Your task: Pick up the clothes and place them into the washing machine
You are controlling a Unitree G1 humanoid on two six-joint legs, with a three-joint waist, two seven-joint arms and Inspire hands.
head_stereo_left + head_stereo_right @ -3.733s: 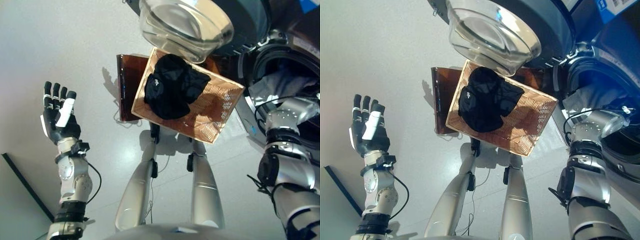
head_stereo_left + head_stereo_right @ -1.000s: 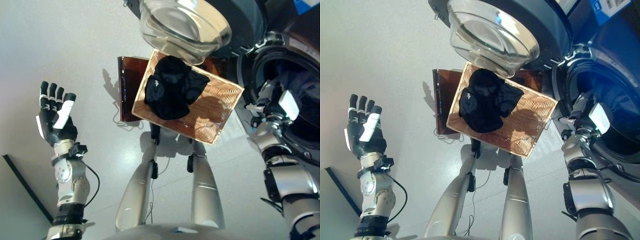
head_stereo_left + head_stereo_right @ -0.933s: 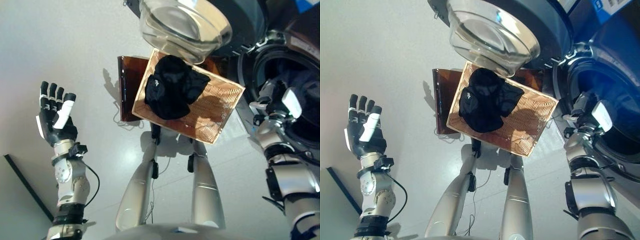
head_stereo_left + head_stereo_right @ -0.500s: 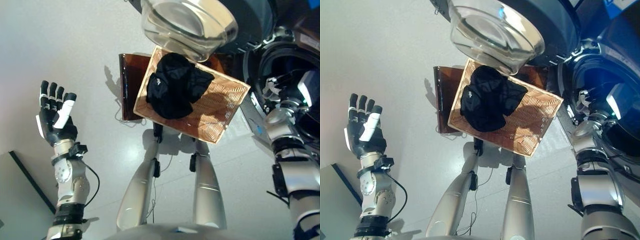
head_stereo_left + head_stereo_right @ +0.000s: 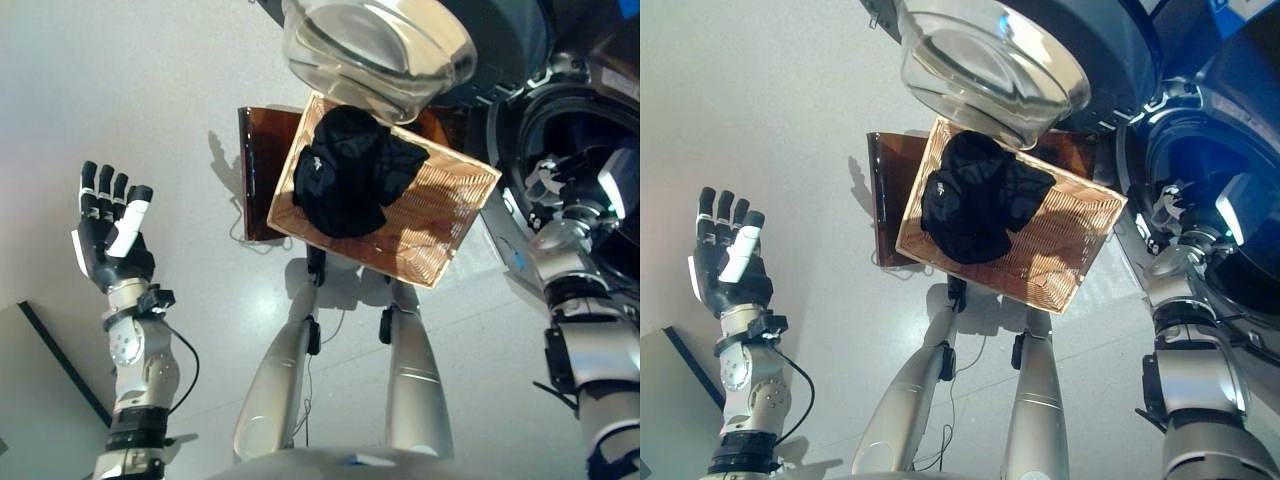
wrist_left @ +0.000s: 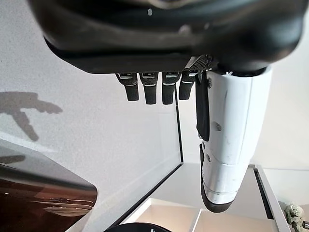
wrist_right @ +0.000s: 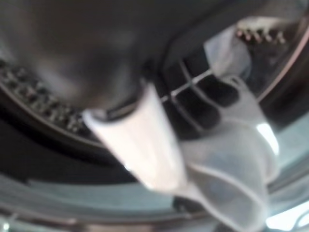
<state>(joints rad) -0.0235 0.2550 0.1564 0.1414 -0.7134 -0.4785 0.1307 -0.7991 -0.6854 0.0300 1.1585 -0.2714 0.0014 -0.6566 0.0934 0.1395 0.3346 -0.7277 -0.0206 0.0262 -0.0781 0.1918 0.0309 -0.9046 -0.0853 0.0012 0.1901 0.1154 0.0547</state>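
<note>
Fingers on my left hand (image 5: 112,240) spread open, empty; my right hand (image 5: 600,185) reaches into the washer drum (image 5: 1240,150), grip unclear. Dark clothes (image 5: 350,180) lie in the basket (image 5: 440,235).

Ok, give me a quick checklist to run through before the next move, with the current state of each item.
1. Washing machine door swung open: ok.
2. Black clothes remaining in the wicker basket: not ok, they are yet to be loaded.
3. Right hand at the drum opening: ok.
4. Right hand free of cloth: cannot tell; the right wrist view shows pale cloth beyond the thumb, grip unclear.
5. Left hand open and empty, raised off to the left: ok.
6. Path from basket to drum unobstructed: cannot tell.
</note>
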